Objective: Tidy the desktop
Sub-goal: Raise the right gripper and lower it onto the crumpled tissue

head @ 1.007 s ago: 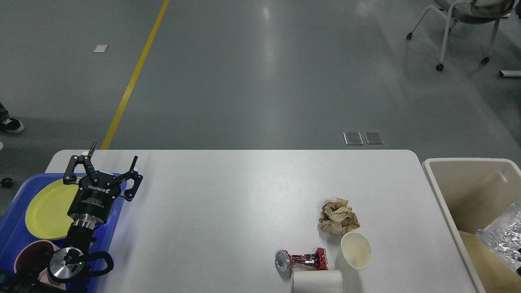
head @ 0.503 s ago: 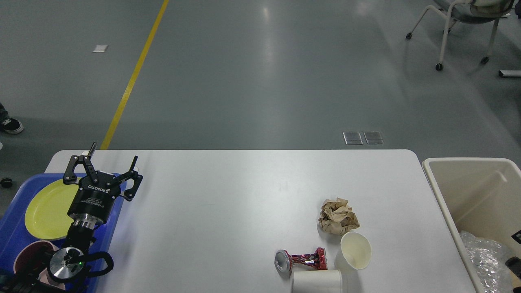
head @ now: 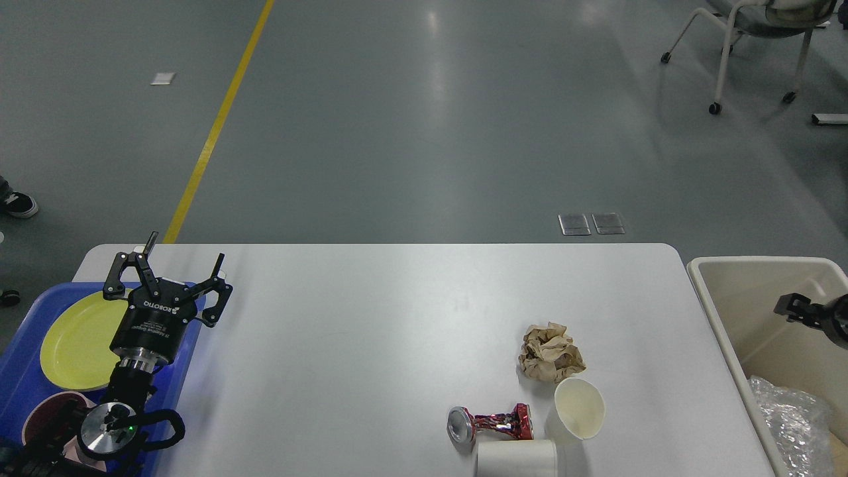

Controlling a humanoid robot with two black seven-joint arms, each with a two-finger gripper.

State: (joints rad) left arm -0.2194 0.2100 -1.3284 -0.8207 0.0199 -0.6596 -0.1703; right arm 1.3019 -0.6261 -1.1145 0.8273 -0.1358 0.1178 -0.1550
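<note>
The white desktop [head: 371, 331] carries litter at its near right: a crumpled brown paper ball [head: 551, 353], a crushed red can [head: 491, 424], a paper cup standing upright and a second white cup [head: 517, 458] at the bottom edge. My left gripper [head: 185, 248] is open and empty, held above the table's left end by the blue tray. Only a dark tip of my right gripper [head: 797, 307] shows at the right edge, over the beige bin; its fingers cannot be told apart.
The blue tray [head: 16, 377] at the left holds a yellow plate [head: 73, 341] and a maroon bowl [head: 43, 411]. The beige bin [head: 719, 311] stands off the table's right end with crinkled clear plastic [head: 792, 424] inside. A wheeled chair [head: 748, 33] stands far back right.
The crinkled plastic dropped from beside my right gripper down into the bin. The right gripper then rose and moved left above the bin. My left arm stayed still.
</note>
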